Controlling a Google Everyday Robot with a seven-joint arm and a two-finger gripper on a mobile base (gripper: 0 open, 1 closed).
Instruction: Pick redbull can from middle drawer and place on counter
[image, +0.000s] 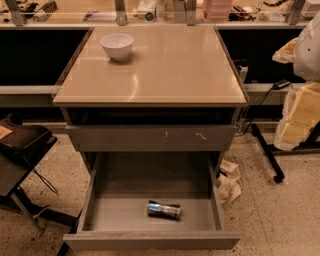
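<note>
The redbull can (164, 210) lies on its side on the grey floor of the middle drawer (150, 182), near the front and slightly right of centre. The drawer is pulled fully out, and its plain front panel is at the bottom of the view. The beige counter (170, 70) tops the cabinet above it. My gripper shows at the upper right of the camera view.
A white bowl (117, 46) stands at the counter's back left. The upper drawer front with pale scratches (150, 137) sticks out slightly above the open drawer. A dark stand (20, 145) is at the left. Yellow foam (300, 115), a black frame leg (265, 150) and crumpled paper (227, 182) are at the right.
</note>
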